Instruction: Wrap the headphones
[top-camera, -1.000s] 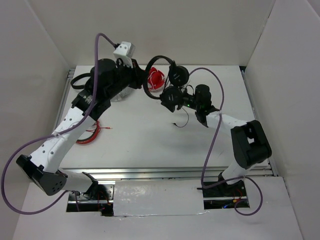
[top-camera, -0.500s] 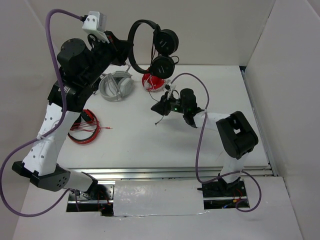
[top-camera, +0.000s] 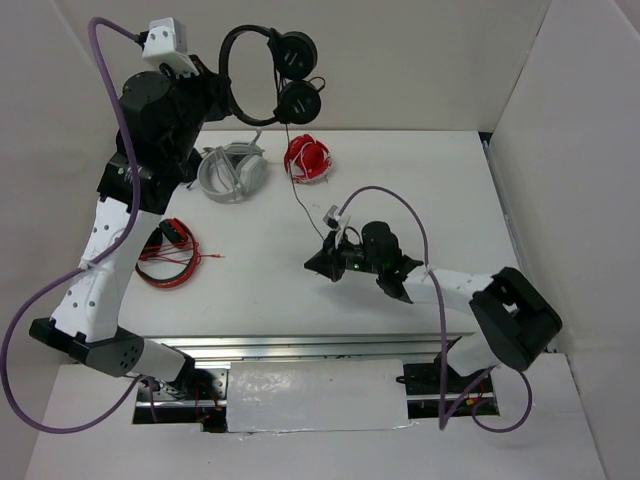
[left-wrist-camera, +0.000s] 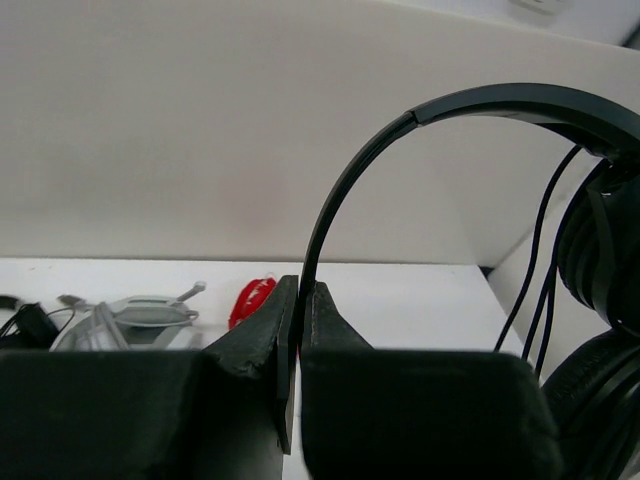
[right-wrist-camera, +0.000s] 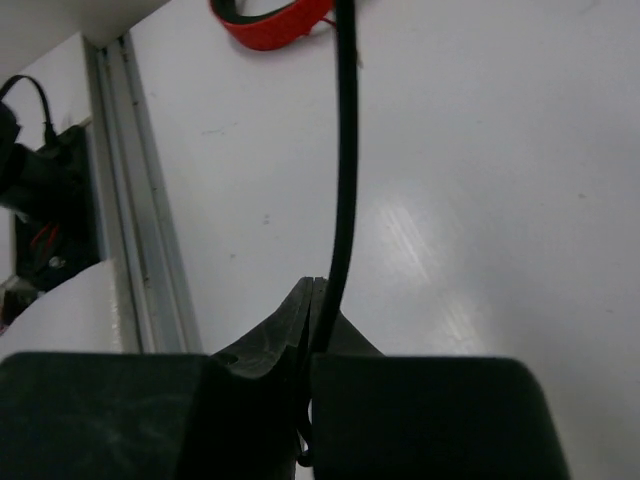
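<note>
The small black headphones hang high above the table's back left. My left gripper is shut on their thin headband, which rises from between the fingertips. The two earcups dangle at the right in the left wrist view. Their thin black cable runs down, nearly straight, to my right gripper low over the middle of the table. That gripper is shut on the cable, which enters its fingertips from above.
Grey-white headphones lie at the back left, with a red coiled item beside them. Red-and-black headphones with a red cable sit at the left edge. White walls enclose the table; a metal rail runs along its front.
My left arm lifted the headphones up and to the left. My right gripper shut on the cable and drew it toward the table's front, pulling it nearly straight.
</note>
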